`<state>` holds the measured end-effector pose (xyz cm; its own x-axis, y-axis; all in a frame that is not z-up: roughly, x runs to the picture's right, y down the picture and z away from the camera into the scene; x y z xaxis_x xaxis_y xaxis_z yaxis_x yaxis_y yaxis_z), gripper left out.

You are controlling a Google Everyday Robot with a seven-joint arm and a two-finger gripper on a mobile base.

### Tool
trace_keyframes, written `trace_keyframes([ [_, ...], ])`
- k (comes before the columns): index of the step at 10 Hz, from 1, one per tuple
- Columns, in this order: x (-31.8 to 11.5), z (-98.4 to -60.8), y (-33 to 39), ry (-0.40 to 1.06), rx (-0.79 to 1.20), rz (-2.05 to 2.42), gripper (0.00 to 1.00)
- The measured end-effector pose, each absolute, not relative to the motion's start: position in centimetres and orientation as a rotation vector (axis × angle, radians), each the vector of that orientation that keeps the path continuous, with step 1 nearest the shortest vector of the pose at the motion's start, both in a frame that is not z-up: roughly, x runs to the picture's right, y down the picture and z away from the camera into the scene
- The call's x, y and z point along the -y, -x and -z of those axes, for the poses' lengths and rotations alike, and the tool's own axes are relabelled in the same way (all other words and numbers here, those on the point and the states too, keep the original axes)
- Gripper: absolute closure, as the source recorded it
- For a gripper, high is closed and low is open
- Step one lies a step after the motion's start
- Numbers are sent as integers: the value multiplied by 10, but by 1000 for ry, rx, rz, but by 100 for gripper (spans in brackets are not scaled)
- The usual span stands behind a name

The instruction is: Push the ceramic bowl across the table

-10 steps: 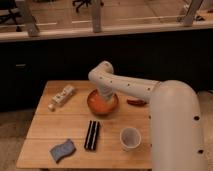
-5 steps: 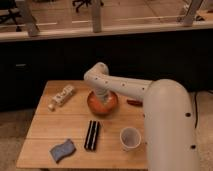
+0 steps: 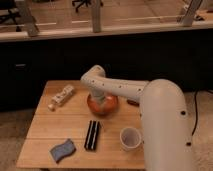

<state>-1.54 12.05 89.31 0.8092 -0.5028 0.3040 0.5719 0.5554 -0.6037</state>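
Ceramic bowl (image 3: 102, 105) glossy orange (under gripper (image 3: 98, 99)).

A: Where is the tool (image 3: 99, 98)?

B: Down at the bowl (image 3: 103, 105), but the arm (image 3: 120, 89) covers it, so its fingers stay hidden.

A: And the bowl?

B: Part of its far rim is behind the arm.

A: Anything cut off?

B: The arm runs off the lower right edge; it hides the worktop's (image 3: 55, 125) right side.

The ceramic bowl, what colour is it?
Glossy orange-red, seen in the camera view: ceramic bowl, with the end effector down at it.
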Motion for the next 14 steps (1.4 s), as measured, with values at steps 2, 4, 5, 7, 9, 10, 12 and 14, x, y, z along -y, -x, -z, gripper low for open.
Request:
trace_keyframes([
  [2,-121,-899,5,750,109,638,98],
  [4,-123,-900,7,743,121,654,91],
  [5,-124,-899,16,740,130,663,91],
  [7,-123,-901,36,737,138,668,84],
  [9,-122,-903,35,736,155,684,84],
  [10,-120,-905,31,737,163,700,89],
  [12,-118,-905,50,736,187,733,100],
  [14,-117,-906,74,733,201,755,100],
])
